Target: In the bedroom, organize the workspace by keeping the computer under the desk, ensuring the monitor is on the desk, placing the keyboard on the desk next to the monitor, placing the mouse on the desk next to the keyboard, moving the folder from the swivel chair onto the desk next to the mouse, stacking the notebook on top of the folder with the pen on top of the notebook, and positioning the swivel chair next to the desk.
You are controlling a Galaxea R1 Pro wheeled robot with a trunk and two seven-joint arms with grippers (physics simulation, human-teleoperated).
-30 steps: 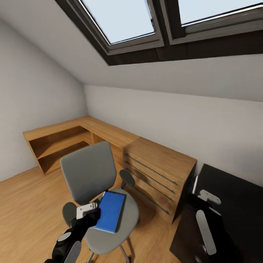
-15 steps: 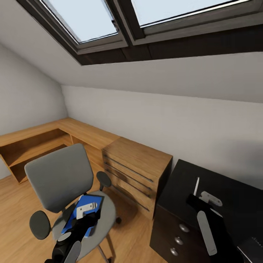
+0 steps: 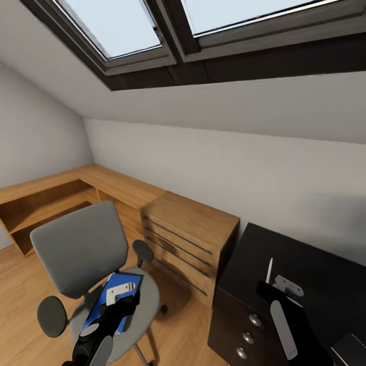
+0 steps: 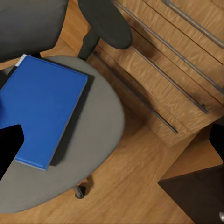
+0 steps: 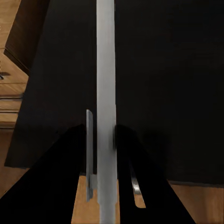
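The blue folder [image 3: 113,297] [image 4: 44,112] lies flat on the seat of the grey swivel chair [image 3: 81,246] [image 4: 100,116]. My left gripper [image 3: 123,300] [image 4: 116,133] hovers just above the folder, open, its fingers spread wide and holding nothing. My right gripper [image 3: 274,282] [image 5: 100,133] is shut on the thin white pen [image 3: 269,269] [image 5: 106,79], held above the black desk [image 3: 315,269] [image 5: 168,84]. A flat dark grey notebook [image 3: 351,351] peeks in on the desk at the lower right corner. The desk's drawer knobs [image 3: 248,337] face me.
A light-wood chest with bar handles [image 3: 188,236] [image 4: 177,65] stands between chair and desk, close to the chair's armrest [image 4: 105,21]. A low wooden shelf unit [image 3: 46,195] runs along the far left wall. Sloped skylights [image 3: 152,25] hang overhead. Wooden floor [image 3: 183,330] lies between chair and desk.
The view has swung to the right, so the chair sits further left and more of the black desk shows. Both arms keep their pose; the pen stays gripped.
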